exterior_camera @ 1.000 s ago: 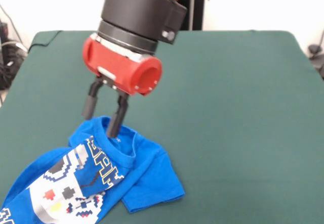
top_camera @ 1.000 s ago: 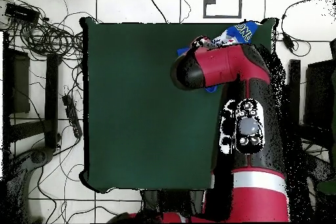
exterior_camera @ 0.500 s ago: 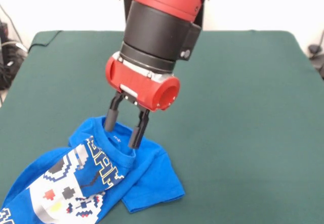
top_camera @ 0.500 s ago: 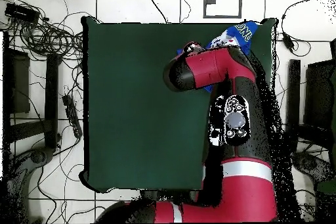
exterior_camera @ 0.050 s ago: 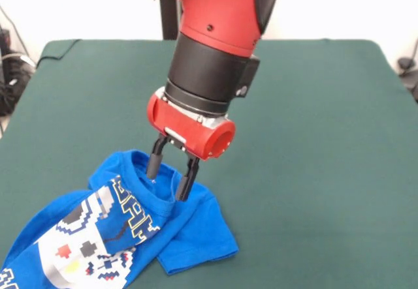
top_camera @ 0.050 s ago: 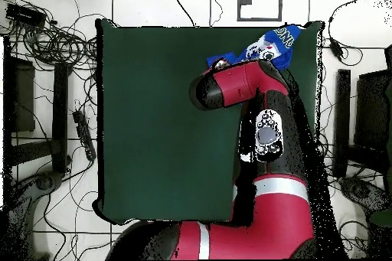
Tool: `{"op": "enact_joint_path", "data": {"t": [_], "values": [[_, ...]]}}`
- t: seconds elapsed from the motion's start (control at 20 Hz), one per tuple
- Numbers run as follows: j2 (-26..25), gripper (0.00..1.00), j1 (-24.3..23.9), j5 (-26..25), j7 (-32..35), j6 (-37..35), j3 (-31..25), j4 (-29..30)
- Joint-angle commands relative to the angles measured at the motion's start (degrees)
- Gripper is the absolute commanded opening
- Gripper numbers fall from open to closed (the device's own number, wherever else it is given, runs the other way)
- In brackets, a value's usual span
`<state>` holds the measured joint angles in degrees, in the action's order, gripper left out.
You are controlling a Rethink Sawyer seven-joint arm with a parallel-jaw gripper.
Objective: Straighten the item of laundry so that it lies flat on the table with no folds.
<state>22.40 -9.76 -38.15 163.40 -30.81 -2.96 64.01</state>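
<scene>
The item of laundry (exterior_camera @ 0.050 s ago: 104, 230), a bright blue T-shirt with white lettering and a controller print, lies rumpled at the near left of the green table (exterior_camera @ 0.050 s ago: 313, 145) in the front view, its body folded over one sleeve. My gripper (exterior_camera @ 0.050 s ago: 167, 179) stands open over the collar, one black finger (exterior_camera @ 0.050 s ago: 153, 164) on the far side of the neckline and the other finger (exterior_camera @ 0.050 s ago: 183, 183) on the near right side, tips still several centimetres above the cloth. From overhead the shirt (top_camera @ 0.050 s ago: 272, 42) shows at the table's (top_camera @ 0.050 s ago: 153, 120) top right corner, largely under the red arm.
Cables (top_camera @ 0.050 s ago: 53, 40) and dark equipment lie on the floor left of the table in the overhead view. The arm (top_camera @ 0.050 s ago: 260, 135) covers the table's right side from above.
The gripper has moved right and down, from the collar's left side to straddling the collar. It has stayed open. The shirt has not visibly moved.
</scene>
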Motion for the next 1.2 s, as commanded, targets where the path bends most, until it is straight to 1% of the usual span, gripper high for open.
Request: {"op": "enact_joint_path", "data": {"t": [0.05, 0.3, 0.7, 1.0, 1.1, 1.2], "values": [[-1.0, 1.0, 2.9, 1.4, 1.4, -0.2, 0.0, 5.3], [-0.8, 1.0, 1.8, 1.3, -0.6, 0.8, -0.3, 6.0], [1.1, 1.0, 1.3, 0.8, -0.7, 2.8, 1.1, 9.6], [0.1, 1.0, -1.2, 0.9, -2.3, 6.4, -0.6, 11.8], [-0.4, 1.0, -2.9, 1.7, -3.5, 7.4, -2.5, 13.4], [-1.5, 1.0, -3.2, 1.5, -2.5, 9.3, -2.6, 14.0]]}}
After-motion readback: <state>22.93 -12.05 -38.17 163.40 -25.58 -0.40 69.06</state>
